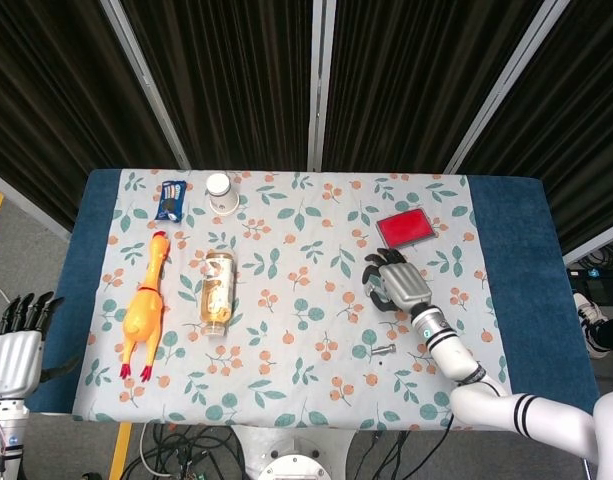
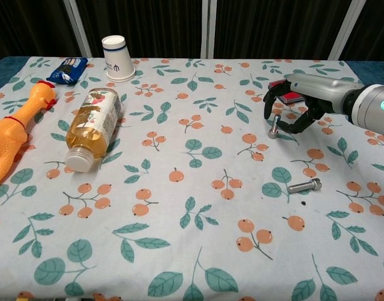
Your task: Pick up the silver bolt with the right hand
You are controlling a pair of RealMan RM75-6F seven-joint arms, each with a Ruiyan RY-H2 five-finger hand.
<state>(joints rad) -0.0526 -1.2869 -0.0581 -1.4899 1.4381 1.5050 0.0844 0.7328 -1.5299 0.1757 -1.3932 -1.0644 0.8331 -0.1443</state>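
Right hand (image 2: 299, 103) open around silver bolt (image 2: 274, 126), well inside table edges

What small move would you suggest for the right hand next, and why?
Probably a gentle closing of the fingers. The right hand appears open around a silver bolt, which stands on its head on the tablecloth. A second bolt lies loose nearer the camera, apart from the hand.
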